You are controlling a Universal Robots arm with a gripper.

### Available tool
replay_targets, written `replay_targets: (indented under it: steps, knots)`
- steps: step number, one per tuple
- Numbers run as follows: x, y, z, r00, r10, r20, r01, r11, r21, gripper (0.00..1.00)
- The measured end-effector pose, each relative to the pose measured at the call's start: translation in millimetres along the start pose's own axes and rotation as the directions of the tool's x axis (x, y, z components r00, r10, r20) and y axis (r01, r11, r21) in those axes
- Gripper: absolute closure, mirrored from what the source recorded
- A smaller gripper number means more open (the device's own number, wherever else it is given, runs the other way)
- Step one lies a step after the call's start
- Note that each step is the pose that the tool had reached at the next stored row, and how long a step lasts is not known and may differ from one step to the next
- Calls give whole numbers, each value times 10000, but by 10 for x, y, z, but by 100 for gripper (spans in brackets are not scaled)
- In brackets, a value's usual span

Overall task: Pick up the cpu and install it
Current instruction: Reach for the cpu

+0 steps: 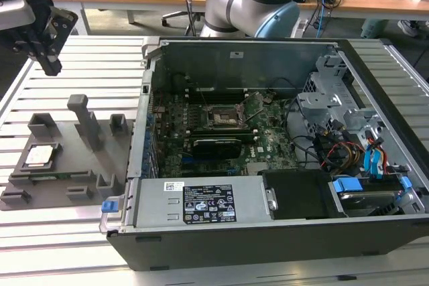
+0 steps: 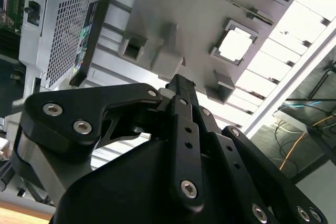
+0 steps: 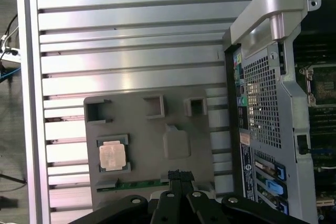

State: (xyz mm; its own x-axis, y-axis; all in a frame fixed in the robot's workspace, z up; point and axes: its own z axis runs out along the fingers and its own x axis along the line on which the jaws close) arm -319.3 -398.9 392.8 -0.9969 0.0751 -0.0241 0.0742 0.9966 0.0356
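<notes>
The cpu (image 1: pixel 39 155) lies flat, metal top up, in a square pocket of the grey tray (image 1: pixel 70 165) on the slatted counter (image 1: pixel 60 239), at the exterior view's left of the open computer case (image 1: pixel 221 61). Being square, it has no long axis. My tool (image 1: pixel 51 68) hangs above the tray, apart from the cpu, fingers pinched together on nothing

Cropped and glared out
Your gripper (image 1: pixel 51 65) is cropped at the exterior view's left edge; glare blanks the cpu (image 2: pixel 234 44) in the second wrist view.

cpu (image 3: pixel 112 157): 1 | grey tray (image 3: pixel 142 135): 1 | computer case (image 1: pixel 201 239): 1 | pincer (image 3: pixel 178 174): 1
</notes>
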Motion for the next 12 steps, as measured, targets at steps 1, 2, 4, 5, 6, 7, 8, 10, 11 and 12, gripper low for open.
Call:
replay_targets:
  steps: [1,2,4,5,6,7,8,10,11,12]
  knots:
    - [17,-1,0,10000,0,1,0,10000,1,89]
    - [29,-2,0,10000,0,1,0,10000,1,89]
    - [67,-5,0,10000,0,1,0,10000,1,89]
    - [90,-7,-1,10000,0,0,0,10000,3,89]
    - [111,-8,-1,10000,0,0,0,10000,3,89]
    - [128,-9,-1,10000,1,0,-1,10000,3,89]
    - [150,-11,-2,10000,-1,0,1,10000,4,89]
    - [207,-16,-3,10000,-1,0,1,10000,5,89]
    - [247,-18,-3,10000,0,1,0,10000,5,89]
    - [270,-20,-3,10000,-1,1,1,10000,5,89]
